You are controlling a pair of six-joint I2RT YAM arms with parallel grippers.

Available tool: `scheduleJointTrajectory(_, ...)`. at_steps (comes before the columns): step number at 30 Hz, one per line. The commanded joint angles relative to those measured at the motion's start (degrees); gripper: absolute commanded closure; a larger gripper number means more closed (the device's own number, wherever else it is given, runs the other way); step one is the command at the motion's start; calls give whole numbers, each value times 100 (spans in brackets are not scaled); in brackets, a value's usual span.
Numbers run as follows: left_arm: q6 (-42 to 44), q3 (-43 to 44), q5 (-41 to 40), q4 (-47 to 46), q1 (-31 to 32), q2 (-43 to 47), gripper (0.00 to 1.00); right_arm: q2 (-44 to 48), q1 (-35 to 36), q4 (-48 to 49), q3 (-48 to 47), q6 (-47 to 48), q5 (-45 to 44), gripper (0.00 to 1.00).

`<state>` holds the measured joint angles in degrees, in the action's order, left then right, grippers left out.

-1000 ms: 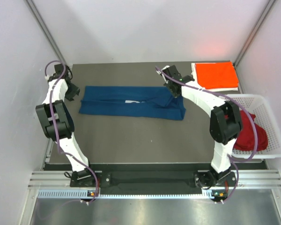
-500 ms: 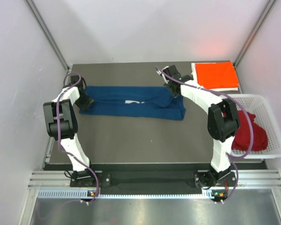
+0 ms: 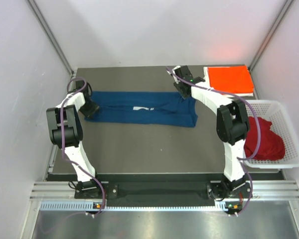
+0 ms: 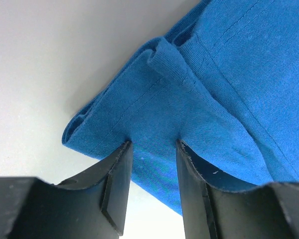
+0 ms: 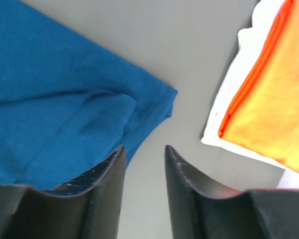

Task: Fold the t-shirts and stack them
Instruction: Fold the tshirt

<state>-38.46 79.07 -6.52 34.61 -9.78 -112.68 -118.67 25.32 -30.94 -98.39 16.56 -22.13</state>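
A blue t-shirt (image 3: 139, 117) lies folded into a long band across the table. My left gripper (image 3: 89, 108) is at its left end. In the left wrist view the left gripper (image 4: 153, 144) is open, its fingertips resting on the blue t-shirt (image 4: 229, 74) near a folded corner. My right gripper (image 3: 184, 91) is at the band's far right corner. In the right wrist view the right gripper (image 5: 143, 148) is open over bare table beside the blue t-shirt (image 5: 50, 89), holding nothing. An orange-red t-shirt (image 3: 230, 78) lies folded at the back right. A dark red t-shirt (image 3: 263, 142) is bunched in the basket.
A white lattice basket (image 3: 289, 127) stands at the table's right edge. The orange-red t-shirt (image 5: 274, 114) rests on a white sheet (image 5: 229, 99) just right of my right gripper. White walls enclose the table on three sides.
My right gripper has opened beside the blue t-shirt's right end and shifted slightly. My left gripper moved from beside the shirt onto its left end.
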Motion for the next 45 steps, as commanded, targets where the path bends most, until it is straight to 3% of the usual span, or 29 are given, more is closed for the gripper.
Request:
scheduleJointTrajectory(1, 14, -14, -279, 19, -24, -263, 54, 168, -54, 254, -15, -47, 261, 58)
scheduleJointTrajectory(3, 49, 38, -297, 89, -33, -298, 55, 467, -45, 264, 248, -335, 507, 51)
scheduleJointTrajectory(7, 110, 21, -437, 221, 11, -1, 54, 1003, -158, -427, 443, -1504, 735, 52)
scheduleJointTrajectory(10, 163, -14, -569, 274, 64, 307, 54, 1679, -352, -379, 1249, -2427, 2172, 52)
scheduleJointTrajectory(13, 198, -189, -350, 82, 64, 483, 54, 2339, -440, -150, 2182, -2518, 2887, 45)
scheduleJointTrajectory(16, 216, -251, -25, -139, 64, 345, 54, 2621, -589, 114, 2763, -2429, 2951, 36)
scheduleJointTrajectory(21, 146, -32, 46, 89, 55, -148, 55, 2437, -871, 570, 3333, -2403, 3882, 38)
scheduleJointTrajectory(41, 146, 197, -279, 248, 55, -421, 55, 2349, -1143, 1854, 4424, -2526, 4243, 46)
scheduleJointTrajectory(44, 154, 188, -305, 248, 55, -430, 55, 2401, -1170, 2021, 4539, -2561, 4278, 49)
scheduleJointTrajectory(45, 146, 197, -314, 257, 47, -439, 55, 2419, -1196, 2013, 4556, -2578, 4287, 58)
